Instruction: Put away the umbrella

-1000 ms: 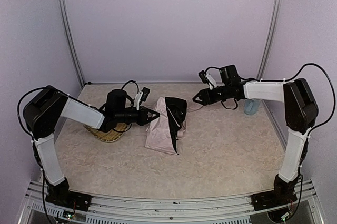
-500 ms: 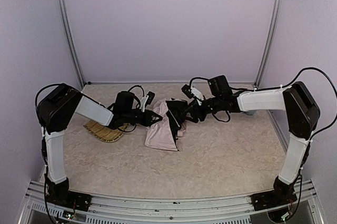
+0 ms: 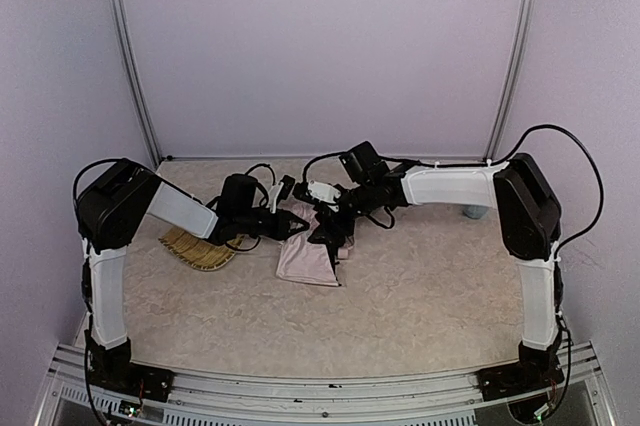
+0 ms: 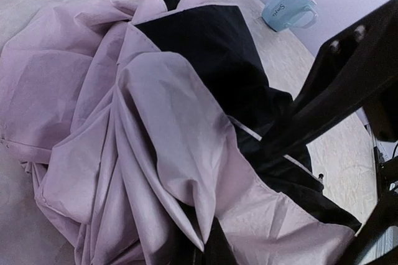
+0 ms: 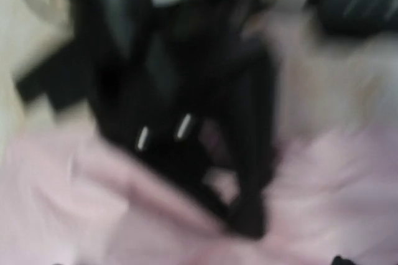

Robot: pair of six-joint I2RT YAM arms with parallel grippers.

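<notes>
Lilac walls close in a mottled beige surface (image 3: 420,286). At far left on it lies a yellow woven tray (image 3: 195,249), just beside my left arm.

My left end effector (image 3: 297,227) is fully closed, its tip against the left edge of the umbrella (image 3: 305,258). I cannot tell whether a fold of cloth is pinched between its fingers. The umbrella lies collapsed in a loose heap near the middle of the surface, pale pink fabric spilling toward me and a black part bunched at its far right.

My right end effector (image 3: 326,233) hangs over that black part, touching it or very nearly. My right wrist view is smeared with blur, so I cannot tell how far those jaws are parted or whether they hold anything. Further right, a pale blue mug (image 4: 287,7) stands near the back corner, well apart from the heap.

I judge the umbrella to be light but awkward. The cloth is thin, limp and probably slippery, so a pinch on fabric alone would drag folds out and would not move the whole thing. The ribs and shaft under the cloth should be stiff, though slender enough to bend if forced. The better hold is on the shaft or the bunched black core, one end effector steadying the heap and the other gathering the loose cloth.
</notes>
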